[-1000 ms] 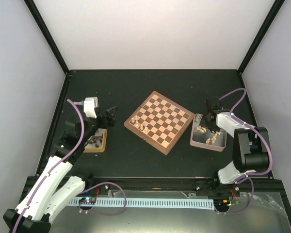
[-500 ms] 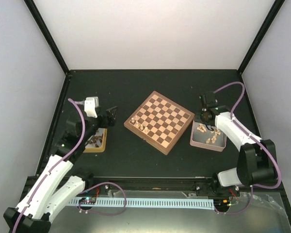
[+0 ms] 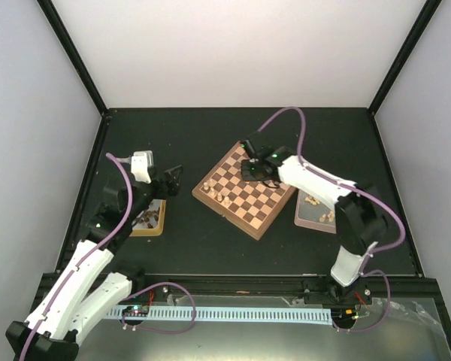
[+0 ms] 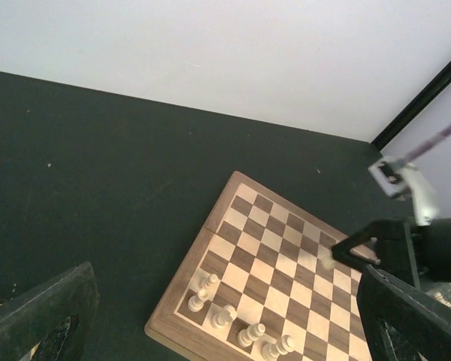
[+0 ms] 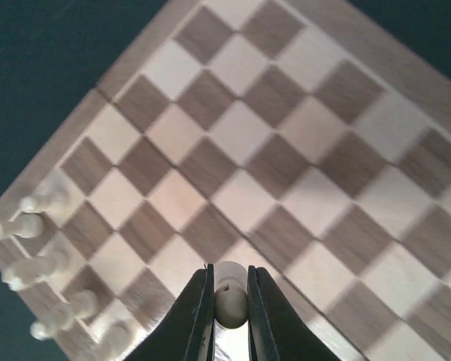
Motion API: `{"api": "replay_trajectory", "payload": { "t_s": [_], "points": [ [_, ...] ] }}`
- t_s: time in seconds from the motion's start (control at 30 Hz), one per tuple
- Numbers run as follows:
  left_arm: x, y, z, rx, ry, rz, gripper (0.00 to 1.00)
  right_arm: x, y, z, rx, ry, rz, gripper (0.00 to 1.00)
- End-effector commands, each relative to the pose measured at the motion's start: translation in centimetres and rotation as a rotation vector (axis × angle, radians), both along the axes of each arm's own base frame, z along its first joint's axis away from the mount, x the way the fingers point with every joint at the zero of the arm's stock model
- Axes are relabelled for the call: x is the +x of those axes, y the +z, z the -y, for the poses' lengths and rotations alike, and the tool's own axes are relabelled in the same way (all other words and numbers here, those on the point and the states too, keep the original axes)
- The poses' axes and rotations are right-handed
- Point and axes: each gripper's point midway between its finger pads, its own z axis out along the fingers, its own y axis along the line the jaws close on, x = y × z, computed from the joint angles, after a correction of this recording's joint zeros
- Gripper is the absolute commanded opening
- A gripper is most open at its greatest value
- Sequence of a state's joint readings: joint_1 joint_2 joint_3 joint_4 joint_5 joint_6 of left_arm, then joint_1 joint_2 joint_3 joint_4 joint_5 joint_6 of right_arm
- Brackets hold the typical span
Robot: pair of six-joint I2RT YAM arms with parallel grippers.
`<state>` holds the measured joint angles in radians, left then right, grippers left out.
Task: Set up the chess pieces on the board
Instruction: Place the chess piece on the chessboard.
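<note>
The board (image 3: 264, 204) lies turned like a diamond mid-table. Several pale chess pieces (image 3: 213, 192) stand in a row along its near-left edge, also visible in the left wrist view (image 4: 222, 316) and the right wrist view (image 5: 31, 226). My right gripper (image 3: 249, 170) hovers over the board's far half, shut on a pale chess piece (image 5: 231, 299) pinched between its fingertips (image 5: 203, 301). That gripper (image 4: 337, 253) shows at the right of the left wrist view. My left gripper (image 3: 173, 174) hangs wide open left of the board, nothing between its fingers (image 4: 49, 312).
A grey tray (image 3: 304, 219) holding more pale pieces (image 3: 313, 201) sits right of the board, partly under the right arm. A yellow-wood tray (image 3: 159, 226) with dark pieces (image 3: 144, 219) sits under the left arm. Black frame posts and white walls enclose the table.
The right arm has swung left from the grey tray to over the board, carrying a pale piece. The left arm has not moved.
</note>
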<state>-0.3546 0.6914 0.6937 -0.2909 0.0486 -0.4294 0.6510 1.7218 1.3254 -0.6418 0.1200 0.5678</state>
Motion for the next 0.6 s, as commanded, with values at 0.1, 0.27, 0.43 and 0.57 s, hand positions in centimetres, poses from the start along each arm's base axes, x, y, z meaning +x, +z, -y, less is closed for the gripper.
{"api": "replay_trajectory", "payload": {
  "t_s": [0.1,0.27,0.43,0.57],
  "points": [
    [-0.4,0.6,-0.8,-0.001,0.032,0.024,0.96,0.6,-0.6,-7.8,-0.029,0.119,0.022,0.11],
    [-0.8,0.8,-2.1,0.011,0.091,0.039,0.96,0.7,-2.2,-9.8,-0.140,0.152,0.033,0.11],
    [-1.2,0.9,-3.2,0.005,0.147,0.065,0.96,0.8,-2.9,-11.0,-0.148,0.172,0.030,0.11],
    [-1.3,0.8,-3.6,0.001,0.163,0.068,0.96,0.7,-3.6,-12.0,-0.160,0.192,0.017,0.11]
  ]
}}
